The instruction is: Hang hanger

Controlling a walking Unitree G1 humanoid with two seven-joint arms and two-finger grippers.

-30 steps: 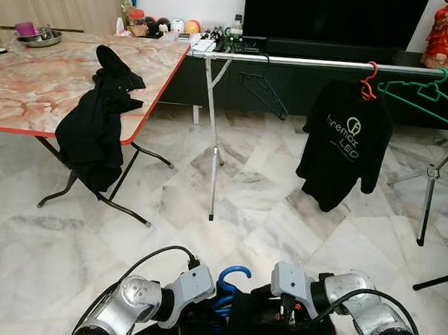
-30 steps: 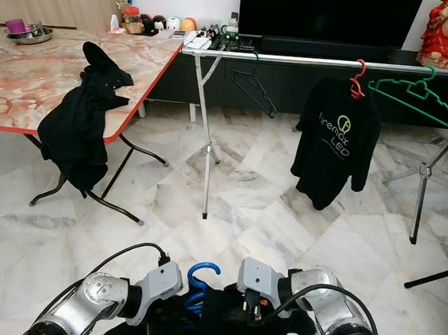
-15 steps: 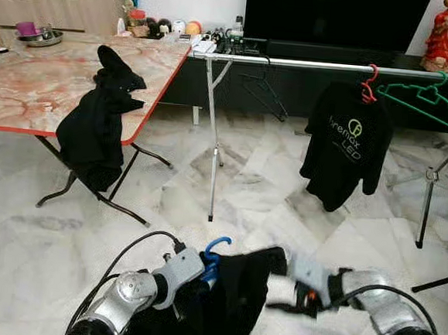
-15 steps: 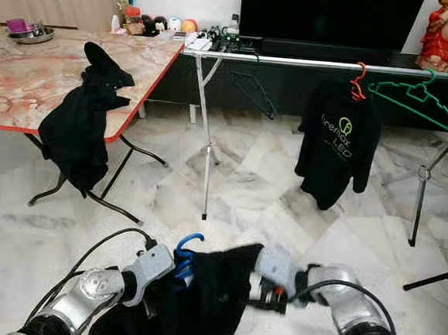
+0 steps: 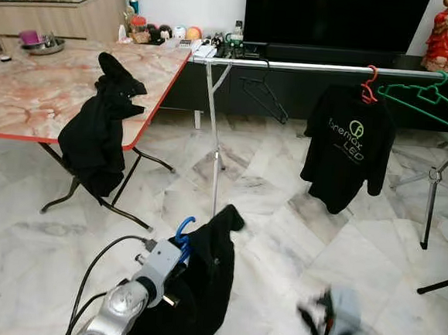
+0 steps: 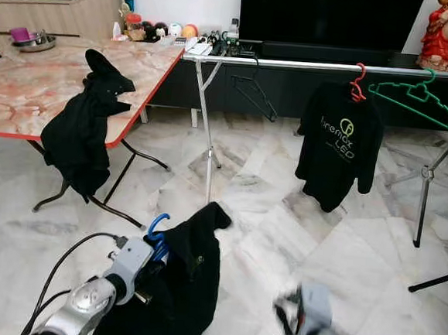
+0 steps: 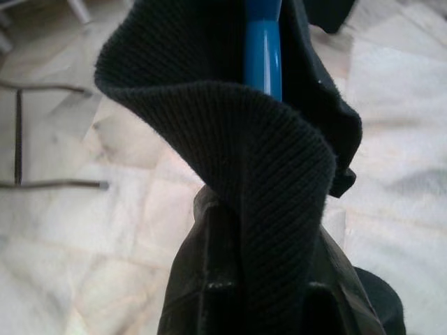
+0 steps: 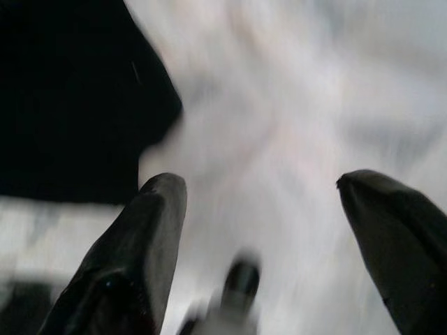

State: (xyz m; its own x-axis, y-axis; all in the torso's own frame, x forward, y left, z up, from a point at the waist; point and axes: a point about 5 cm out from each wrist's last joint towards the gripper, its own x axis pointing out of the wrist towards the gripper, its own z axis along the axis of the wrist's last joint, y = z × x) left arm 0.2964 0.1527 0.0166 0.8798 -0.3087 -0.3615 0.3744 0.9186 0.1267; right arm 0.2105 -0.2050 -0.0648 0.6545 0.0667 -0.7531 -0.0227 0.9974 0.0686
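Left eye view: my left gripper (image 5: pixel 172 250) is clamped on the blue hanger (image 5: pixel 183 228) with a black shirt (image 5: pixel 203 278); right gripper (image 8: pixel 262 230) spread, empty. Carry step; next I'd hook it on the rail (image 5: pixel 294 64).

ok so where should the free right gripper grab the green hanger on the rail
Grip the green hanger on its near sloping arm, coming from the front and slightly below. It hangs bare and tilted beside the black t-shirt, so the thin arm is exposed; the hook sits on the rail. The right gripper is open.

Black cloth hides most of the blue hanger (image 5: pixel 183 230); the right hand (image 5: pixel 328 322) is motion-blurred.
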